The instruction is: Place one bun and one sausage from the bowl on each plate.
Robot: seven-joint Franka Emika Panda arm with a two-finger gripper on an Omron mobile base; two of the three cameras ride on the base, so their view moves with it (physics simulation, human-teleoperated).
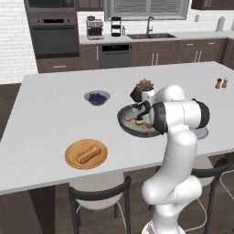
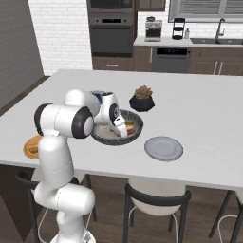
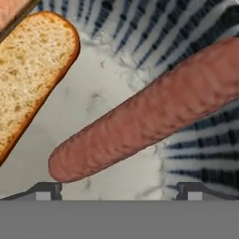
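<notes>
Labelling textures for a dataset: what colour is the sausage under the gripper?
Reddish-brown with a mottled skin; the sausage shows best in the hand view.

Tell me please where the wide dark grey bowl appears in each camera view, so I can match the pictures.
Left base view: the bowl sits right of centre, partly behind the arm.
Right base view: it is just left of centre, beside the pale grey plate.
Hand view: its pale speckled inside lies under a sausage and a bun.
Shared landmark: the black pot with a succulent, behind the bowl.
</notes>
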